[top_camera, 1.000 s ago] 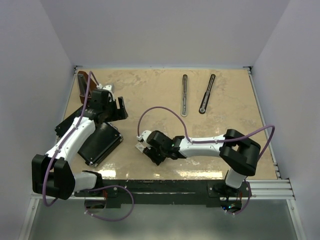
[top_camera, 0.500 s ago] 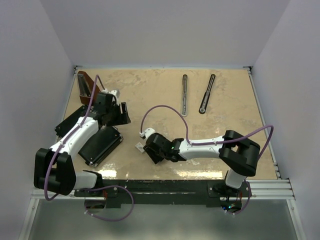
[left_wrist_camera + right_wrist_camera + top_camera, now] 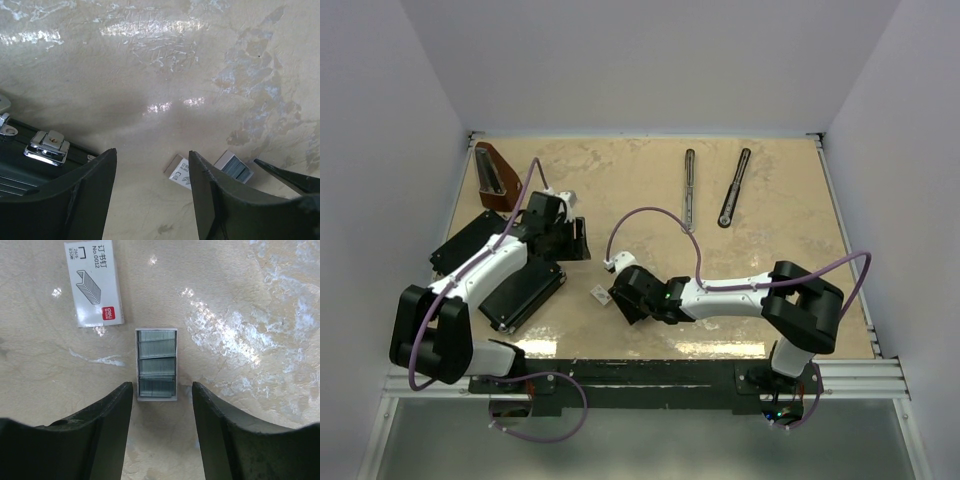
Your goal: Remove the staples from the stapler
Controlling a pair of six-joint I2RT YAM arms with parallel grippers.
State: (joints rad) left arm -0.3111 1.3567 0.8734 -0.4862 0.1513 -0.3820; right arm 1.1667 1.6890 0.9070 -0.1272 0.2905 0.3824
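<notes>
My right gripper (image 3: 161,386) hangs open and empty astride the staples (image 3: 156,365), near centre; left gripper (image 3: 152,152) wide open, empty too; stapler (image 3: 734,187) lies at the far side, just right of centre, split in two, so I judge unloading mostly done

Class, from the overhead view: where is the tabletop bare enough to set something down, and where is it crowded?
Bare: the far middle between the brown wedge and the grey channel piece; the right strip between the black stapler arm and the table edge. Crowded: near left, around the black case, left pincer, right pincer and the staples.
</notes>
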